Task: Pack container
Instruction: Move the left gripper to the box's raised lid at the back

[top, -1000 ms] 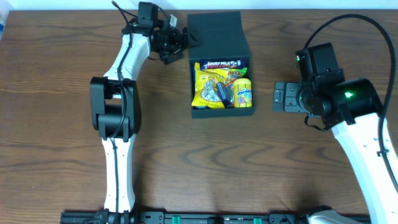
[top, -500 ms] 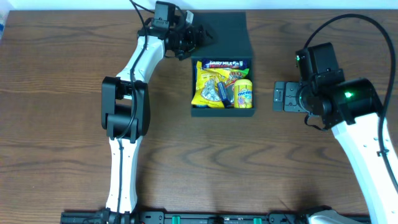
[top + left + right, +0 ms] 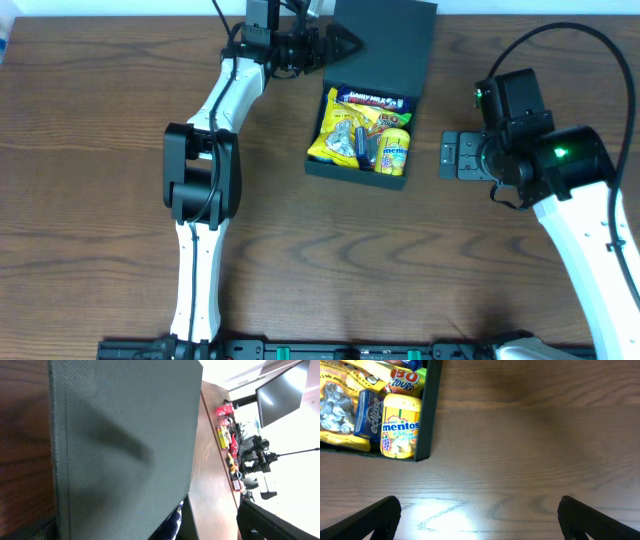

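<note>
The dark teal container (image 3: 357,178) sits mid-table, skewed, its flap lid (image 3: 385,45) raised at the far side. Inside lie a yellow packet (image 3: 333,135), a Dairy Milk bar (image 3: 372,100), a blue Eclipse pack (image 3: 358,146) and a yellow Mentos tub (image 3: 394,148). My left gripper (image 3: 338,42) is open, its fingertips against the lid's left edge. The lid (image 3: 125,435) fills much of the left wrist view. My right gripper (image 3: 455,157) stands open to the right of the container, over bare wood. In its view (image 3: 480,520) the Mentos tub (image 3: 400,430) and the container wall (image 3: 431,410) show at upper left.
The wooden table's far edge (image 3: 500,14) runs just behind the lid. Beyond the table, the left wrist view shows a monitor (image 3: 282,390) and small red and yellow clutter (image 3: 225,410). My left arm (image 3: 200,180) crosses the table's left half.
My left gripper has moved right and toward the far edge, against the lid. The lid has lifted, and the container has turned and slid a little to the right. The right arm is unchanged.
</note>
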{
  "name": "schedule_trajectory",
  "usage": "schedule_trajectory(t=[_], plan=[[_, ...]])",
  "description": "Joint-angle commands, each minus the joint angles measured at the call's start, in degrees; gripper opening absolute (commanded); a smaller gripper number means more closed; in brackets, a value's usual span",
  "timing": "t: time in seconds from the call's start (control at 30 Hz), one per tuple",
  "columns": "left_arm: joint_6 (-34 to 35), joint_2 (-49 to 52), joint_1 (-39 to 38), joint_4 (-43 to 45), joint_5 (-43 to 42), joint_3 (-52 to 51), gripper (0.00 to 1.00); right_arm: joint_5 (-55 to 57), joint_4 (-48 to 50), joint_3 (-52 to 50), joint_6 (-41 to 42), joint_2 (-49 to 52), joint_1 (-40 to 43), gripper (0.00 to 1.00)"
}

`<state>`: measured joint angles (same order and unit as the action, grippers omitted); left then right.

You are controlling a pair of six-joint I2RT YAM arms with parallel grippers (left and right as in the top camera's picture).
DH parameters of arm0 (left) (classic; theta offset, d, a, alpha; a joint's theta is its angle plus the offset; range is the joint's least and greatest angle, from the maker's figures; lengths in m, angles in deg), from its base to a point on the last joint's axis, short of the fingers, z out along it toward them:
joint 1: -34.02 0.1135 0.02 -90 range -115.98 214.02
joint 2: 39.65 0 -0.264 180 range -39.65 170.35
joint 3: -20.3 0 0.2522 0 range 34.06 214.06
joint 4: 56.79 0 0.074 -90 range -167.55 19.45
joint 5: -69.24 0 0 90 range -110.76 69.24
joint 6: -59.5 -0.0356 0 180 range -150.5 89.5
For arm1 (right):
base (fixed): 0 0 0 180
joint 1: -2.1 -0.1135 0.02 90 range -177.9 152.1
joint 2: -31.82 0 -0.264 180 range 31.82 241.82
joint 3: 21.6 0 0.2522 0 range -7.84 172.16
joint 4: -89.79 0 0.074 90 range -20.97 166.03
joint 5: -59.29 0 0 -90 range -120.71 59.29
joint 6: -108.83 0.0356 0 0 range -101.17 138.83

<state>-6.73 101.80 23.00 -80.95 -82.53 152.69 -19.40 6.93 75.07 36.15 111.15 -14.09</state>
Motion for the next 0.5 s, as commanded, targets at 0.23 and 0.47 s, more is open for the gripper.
schedule_trajectory(t=[0.23,0.47], plan=[[-11.26,-9.51,-0.24,-6.69,-4.28,1.16,0.96,0.92,0.17,-0.22,-0.70,-0.09,0.46,0.99],[-22.49,-15.82,-0.26,-19.17,2.43,1.16,0.95,0.90,0.44,-0.26,-0.68,0.17,0.46,0.99]])
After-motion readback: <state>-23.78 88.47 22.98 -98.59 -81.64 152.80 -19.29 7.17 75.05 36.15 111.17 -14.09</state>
